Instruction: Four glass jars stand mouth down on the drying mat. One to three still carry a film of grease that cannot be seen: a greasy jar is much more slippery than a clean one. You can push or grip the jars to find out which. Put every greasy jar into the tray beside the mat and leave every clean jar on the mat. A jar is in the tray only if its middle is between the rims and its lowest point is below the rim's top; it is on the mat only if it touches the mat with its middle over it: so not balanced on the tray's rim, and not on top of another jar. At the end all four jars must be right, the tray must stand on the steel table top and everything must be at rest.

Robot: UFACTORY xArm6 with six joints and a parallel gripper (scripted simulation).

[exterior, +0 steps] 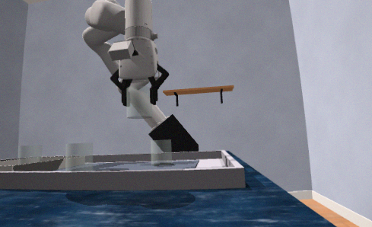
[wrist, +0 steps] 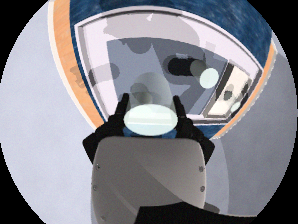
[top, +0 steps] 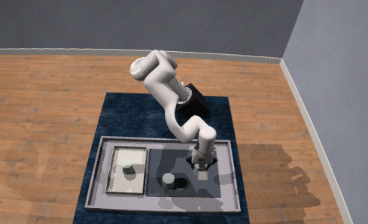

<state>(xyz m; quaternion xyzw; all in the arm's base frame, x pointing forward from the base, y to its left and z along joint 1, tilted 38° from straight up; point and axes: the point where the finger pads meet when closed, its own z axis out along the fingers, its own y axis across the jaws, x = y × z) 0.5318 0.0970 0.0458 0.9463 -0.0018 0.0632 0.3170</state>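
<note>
My gripper (top: pixel 202 167) (exterior: pixel 138 103) (wrist: pixel 150 101) is shut on a glass jar (exterior: pixel 138 111) (wrist: pixel 150 120), held mouth down in the air above the right part of the dark mat (top: pixel 156 161) (wrist: pixel 120 55). A second jar (top: pixel 168 180) (exterior: pixel 79 156) (wrist: pixel 209 78) stands on the mat's left front part. A third jar (top: pixel 127 165) (exterior: pixel 30 154) (wrist: pixel 236 106) stands inside the cream tray (top: pixel 126 187) (wrist: pixel 217 107). The fourth jar (exterior: pixel 161 152) stands low on the mat at the right in the exterior view; the arm hides it in the top view. Grease cannot be seen.
The steel table top (top: pixel 227 199) has a raised rim (exterior: pixel 137 180) all round. The tray stands left of the mat, its low rim close to the mat's edge. The black arm base (top: pixel 196 105) (exterior: pixel 175 135) is behind the table. A wooden shelf (exterior: pixel 198 91) hangs on the wall.
</note>
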